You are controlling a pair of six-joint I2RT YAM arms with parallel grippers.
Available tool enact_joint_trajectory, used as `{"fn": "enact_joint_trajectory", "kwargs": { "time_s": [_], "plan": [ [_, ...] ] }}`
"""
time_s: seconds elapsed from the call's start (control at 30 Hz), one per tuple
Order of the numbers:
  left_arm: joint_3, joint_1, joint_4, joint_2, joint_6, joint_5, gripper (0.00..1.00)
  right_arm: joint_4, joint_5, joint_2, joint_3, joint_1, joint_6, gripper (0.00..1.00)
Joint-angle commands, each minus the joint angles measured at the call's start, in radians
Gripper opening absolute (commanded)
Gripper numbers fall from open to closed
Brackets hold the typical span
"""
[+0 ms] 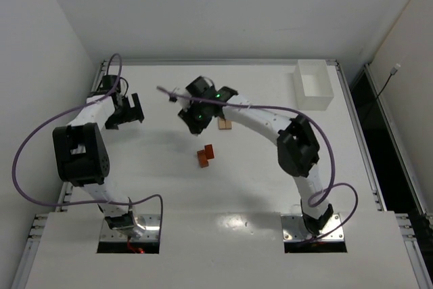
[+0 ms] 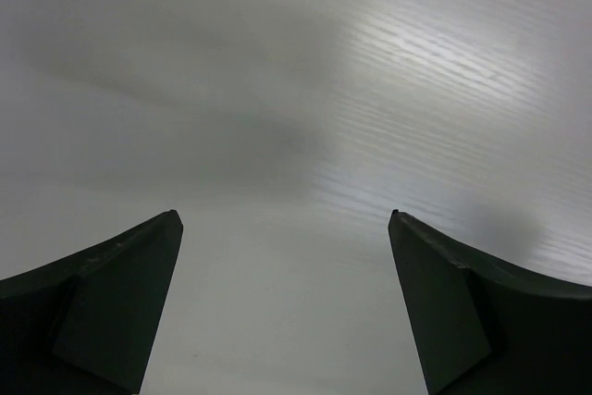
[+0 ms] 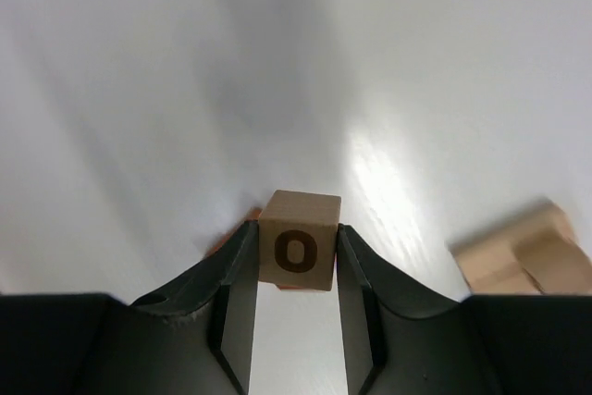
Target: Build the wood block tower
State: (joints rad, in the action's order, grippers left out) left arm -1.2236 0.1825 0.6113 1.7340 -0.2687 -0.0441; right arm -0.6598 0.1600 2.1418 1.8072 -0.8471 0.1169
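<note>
My right gripper (image 3: 297, 227) is shut on a pale tan cube (image 3: 298, 252) marked with a dark letter O and holds it above the table. A sliver of reddish-orange block (image 3: 248, 219) shows just behind the cube. In the top view the right gripper (image 1: 196, 120) hangs near the table's middle, a little behind two reddish-orange blocks (image 1: 205, 156) lying together. Pale tan blocks (image 1: 224, 124) lie just to its right and also show in the right wrist view (image 3: 523, 256). My left gripper (image 1: 126, 112) is open and empty at the far left, over bare table (image 2: 285, 219).
A white rectangular tray (image 1: 313, 84) stands at the back right corner. Purple cables loop off both arms. The table's raised rim (image 1: 216, 63) runs along the back edge.
</note>
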Motion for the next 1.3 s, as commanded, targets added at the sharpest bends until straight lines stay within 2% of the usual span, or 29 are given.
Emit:
{"fn": "enact_joint_trajectory", "kwargs": {
  "time_s": [0.0, 0.2, 0.5, 0.63, 0.97, 1.27],
  "plan": [
    [-0.002, -0.055, -0.021, -0.085, 0.0, -0.028, 0.93, -0.083, -0.071, -0.128, 0.07, 0.126, -0.285, 0.0],
    [-0.002, -0.078, -0.002, -0.094, -0.009, -0.037, 0.93, -0.156, -0.098, -0.149, 0.024, 0.299, -0.575, 0.0],
    [-0.02, -0.097, 0.007, -0.094, -0.027, -0.046, 0.93, -0.167, -0.105, -0.111, 0.053, 0.322, -0.654, 0.0],
    [-0.02, -0.097, 0.007, -0.103, -0.027, -0.056, 0.93, -0.156, -0.089, -0.1, 0.014, 0.312, -0.681, 0.0],
    [0.009, -0.097, 0.007, -0.123, -0.018, -0.045, 0.93, 0.022, -0.114, -0.089, -0.158, 0.303, -0.723, 0.0],
    [0.018, -0.097, 0.007, -0.123, -0.018, -0.036, 0.93, 0.054, -0.118, -0.045, -0.134, 0.312, -0.723, 0.0]
  ]
}}
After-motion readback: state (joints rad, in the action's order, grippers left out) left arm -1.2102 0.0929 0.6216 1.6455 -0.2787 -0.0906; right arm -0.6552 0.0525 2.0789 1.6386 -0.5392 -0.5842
